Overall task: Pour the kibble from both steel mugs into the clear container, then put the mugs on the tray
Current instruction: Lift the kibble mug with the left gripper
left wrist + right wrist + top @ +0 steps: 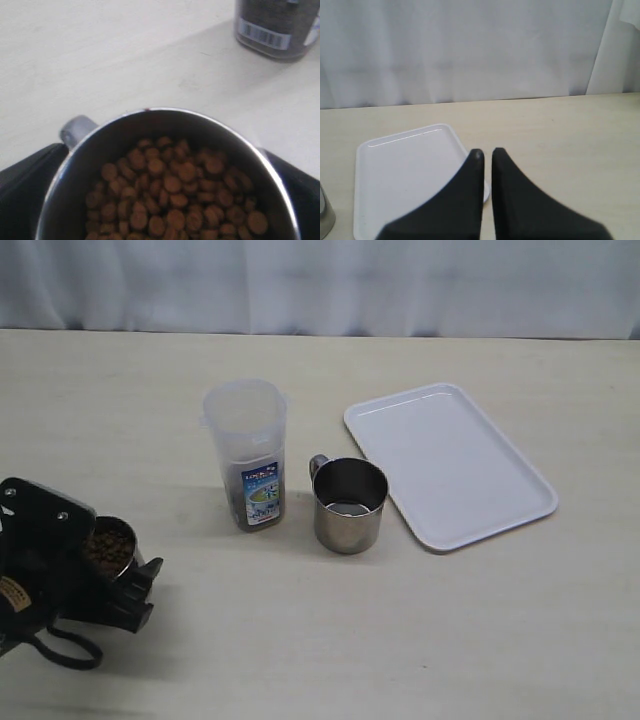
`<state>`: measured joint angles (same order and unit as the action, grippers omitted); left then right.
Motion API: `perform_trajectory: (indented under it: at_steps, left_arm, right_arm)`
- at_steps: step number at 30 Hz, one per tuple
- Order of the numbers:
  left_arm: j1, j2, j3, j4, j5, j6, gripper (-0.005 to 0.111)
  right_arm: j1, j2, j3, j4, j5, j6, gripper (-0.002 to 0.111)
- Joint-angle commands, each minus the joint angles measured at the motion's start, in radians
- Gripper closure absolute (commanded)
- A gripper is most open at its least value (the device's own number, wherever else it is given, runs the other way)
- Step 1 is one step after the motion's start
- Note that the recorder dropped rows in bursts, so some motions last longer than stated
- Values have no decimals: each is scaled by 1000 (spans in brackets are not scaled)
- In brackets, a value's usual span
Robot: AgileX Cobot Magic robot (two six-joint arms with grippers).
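Observation:
A steel mug (122, 538) full of brown kibble (170, 200) stands at the table's near left. My left gripper (110, 565) is open, with one black finger (25, 195) on each side of the mug; I cannot tell whether they press on it. The second steel mug (350, 505) stands upright in the middle, with no kibble showing inside. Left of it is the clear container (246, 450), with a dark layer of kibble at its bottom. The white tray (450, 465) lies to the right. My right gripper (485, 152) is shut on nothing, with the tray ahead and to its left.
A pale curtain (320, 280) hangs behind the table's far edge. The container's barcode label (262, 35) shows in the left wrist view, beyond the full mug. The left arm's black body and a looped cable (70, 650) fill the near left corner.

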<state>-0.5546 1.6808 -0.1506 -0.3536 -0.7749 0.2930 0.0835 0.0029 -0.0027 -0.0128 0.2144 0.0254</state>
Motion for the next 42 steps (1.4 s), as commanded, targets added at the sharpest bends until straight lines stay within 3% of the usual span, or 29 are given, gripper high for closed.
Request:
perform_trajectory:
  at_steps: [1,7,13,26,30,38,42]
  left_arm:
    - [95,47,-31,69,7,5,26]
    - [189,70,-33,354,-36,-92,26]
    - [196,70,-45,369,-169,-85,26]
    - [256,136,-131,455,-130,-92,26]
    - [256,136,-131,577,-63,-119,26]
    - [256,136,-21,602,-235,-104,26]
    - [265,143,-14,599,-208,-85,26]
  right_arm:
    - [1,-3,3,-2,0,-6,104]
    - [1,-3,3,-2,0,-6,104]
    - [1,-3,3,-2,0,-6,104]
    - [1,-3,3,-2,0,-6,104]
    - [1,-3,3,-2,0,-6,104]
    - [1,-3,3,-2,0,-6,104]
    - [1,-3,3,-2,0,-6,104]
